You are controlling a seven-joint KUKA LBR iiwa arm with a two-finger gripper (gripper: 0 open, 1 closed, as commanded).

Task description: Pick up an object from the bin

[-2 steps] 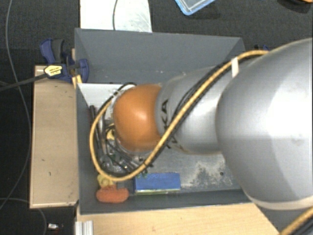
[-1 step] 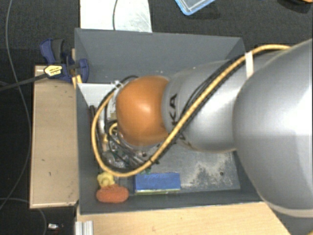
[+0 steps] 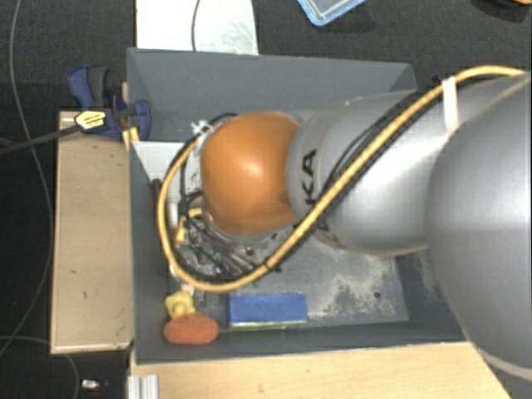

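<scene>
Cannot tell the state of the gripper [image 3: 208,252] (tucked under the orange wrist cover [image 3: 245,173]). Just beside it, nearer the front wall: blue rectangular sponge-like block [image 3: 268,307], small yellow toy [image 3: 178,304], orange-red rounded lump [image 3: 191,330]. Nothing seen held; grasp and lift likely left.

I work in a robotics lab, a test rig rather than a home or a shop. My silver arm [image 3: 391,181] bears the letters KUKA and carries an orange cover [image 3: 245,173], with a yellow cable [image 3: 366,152] strapped along it. Below me a plain grey metal bin [image 3: 274,77] sits on a black table [image 3: 50,48]. A black lead [image 3: 196,15] trails over a white sheet [image 3: 229,23].
</scene>
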